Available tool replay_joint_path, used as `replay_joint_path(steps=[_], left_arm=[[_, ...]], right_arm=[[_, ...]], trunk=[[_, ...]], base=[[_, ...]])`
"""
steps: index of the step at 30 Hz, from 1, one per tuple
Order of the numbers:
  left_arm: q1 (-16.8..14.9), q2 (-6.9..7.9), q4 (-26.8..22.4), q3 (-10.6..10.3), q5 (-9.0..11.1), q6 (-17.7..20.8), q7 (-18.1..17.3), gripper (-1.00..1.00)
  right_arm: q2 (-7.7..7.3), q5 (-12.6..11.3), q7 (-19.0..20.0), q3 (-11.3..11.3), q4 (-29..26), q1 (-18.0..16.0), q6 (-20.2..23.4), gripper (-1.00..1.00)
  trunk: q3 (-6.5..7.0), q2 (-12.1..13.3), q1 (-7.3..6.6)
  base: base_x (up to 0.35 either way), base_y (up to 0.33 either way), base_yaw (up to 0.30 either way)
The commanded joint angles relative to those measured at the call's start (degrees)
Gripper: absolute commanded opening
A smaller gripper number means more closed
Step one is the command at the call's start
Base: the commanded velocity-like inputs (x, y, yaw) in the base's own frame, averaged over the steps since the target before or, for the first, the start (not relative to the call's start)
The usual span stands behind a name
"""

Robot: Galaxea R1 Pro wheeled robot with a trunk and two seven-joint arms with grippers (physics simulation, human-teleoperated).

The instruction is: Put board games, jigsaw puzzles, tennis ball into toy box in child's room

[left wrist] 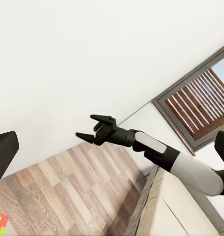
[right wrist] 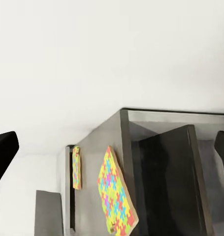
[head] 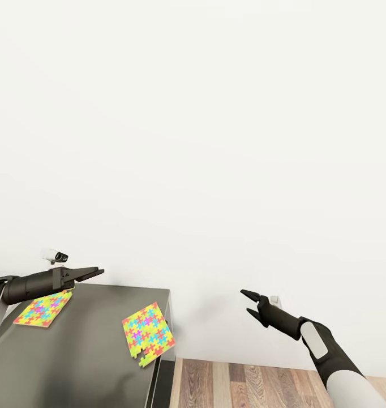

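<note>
Two jigsaw puzzles lie on the dark-grey wing of the table [head: 85, 357]. One puzzle [head: 43, 309] is at the back left, with my left gripper [head: 94, 273] hovering just above its far corner. In the left wrist view that gripper's fingers [left wrist: 3, 155] stand wide apart, so it is open and empty. The other puzzle [head: 148, 333] sits at the table's right edge, slightly overhanging it; it appears too in the right wrist view [right wrist: 114, 194]. My right gripper [head: 251, 303] hangs open and empty in the air right of the table. The toy box, board games and tennis ball are out of view.
A bare white wall runs behind the table. Wood-plank floor [head: 261, 385] lies beyond the table's right edge, under my right arm. The left wrist view catches a window with slatted blinds [left wrist: 200, 103] and a beige surface [left wrist: 166, 206] below it.
</note>
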Motion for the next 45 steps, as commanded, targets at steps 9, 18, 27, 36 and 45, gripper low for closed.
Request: replay_joint_path(steps=[9, 18, 27, 36, 45], left_arm=[[0.0, -1.11, 0.0, -0.1, 0.0, 0.5, -0.2, 1.0], [0.0, -1.11, 0.0, 0.0, 0.1, 0.6, -0.2, 1.0], [0.0, -1.03, 0.1, 0.2, 0.2, 0.6, -0.2, 1.0], [0.0, -0.69, 0.1, 0.3, 0.3, 0.7, -0.2, 1.0], [0.0, -0.54, 0.1, 0.4, 0.3, 0.7, -0.2, 1.0]], right_arm=[[2.1, -0.1, 0.8, 5.8, -0.1, -0.1, 0.2, 1.0], [1.81, -0.3, 0.9, 7.2, -0.2, -0.1, 0.0, 1.0], [1.73, 0.0, 0.9, 7.3, -0.2, -0.1, 0.1, 1.0], [2.23, 0.2, 0.9, 7.7, -0.3, -0.1, 0.5, 1.0], [2.53, 0.1, 0.9, 7.9, -0.3, -0.2, 0.8, 1.0]], trunk=[[-1.7, -3.7, 1.99], [-3.31, -7.3, 3.97], [-4.93, -10.9, 5.94], [-6.55, -14.5, 7.92], [-8.16, -18.1, 9.9]], base=[[0.0, 0.0, 0.0], [0.0, 0.0, 0.0], [0.0, 0.0, 0.0], [0.0, 0.0, 0.0], [0.0, 0.0, 0.0]])
